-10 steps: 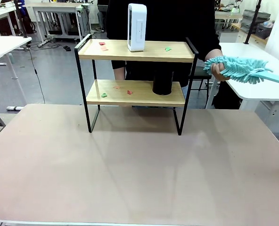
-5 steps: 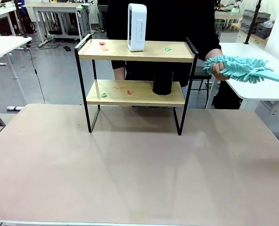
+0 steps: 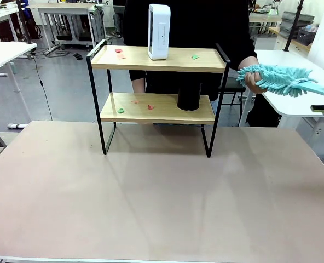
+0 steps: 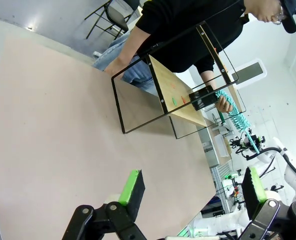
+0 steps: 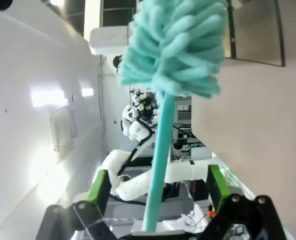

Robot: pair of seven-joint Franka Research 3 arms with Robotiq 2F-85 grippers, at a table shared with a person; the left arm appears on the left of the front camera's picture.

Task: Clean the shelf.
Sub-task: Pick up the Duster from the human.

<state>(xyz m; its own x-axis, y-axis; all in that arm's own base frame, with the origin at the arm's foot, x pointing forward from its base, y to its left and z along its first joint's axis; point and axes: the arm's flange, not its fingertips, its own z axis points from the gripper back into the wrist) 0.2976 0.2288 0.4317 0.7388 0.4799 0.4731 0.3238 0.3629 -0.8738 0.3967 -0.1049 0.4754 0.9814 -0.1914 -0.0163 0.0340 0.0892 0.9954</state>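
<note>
Jaws wide apart on both arms, right pair flanking slim handle of fluffy teal duster.

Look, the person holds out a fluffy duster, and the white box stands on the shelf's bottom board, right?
Not quite. The white box stands on the top board of the shelf, not the bottom one. The front view shows it. The rest is right: the person's hand does hold out the fluffy duster.

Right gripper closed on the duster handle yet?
No: the right gripper is open, its green pads standing clear on either side of the duster handle.
</note>
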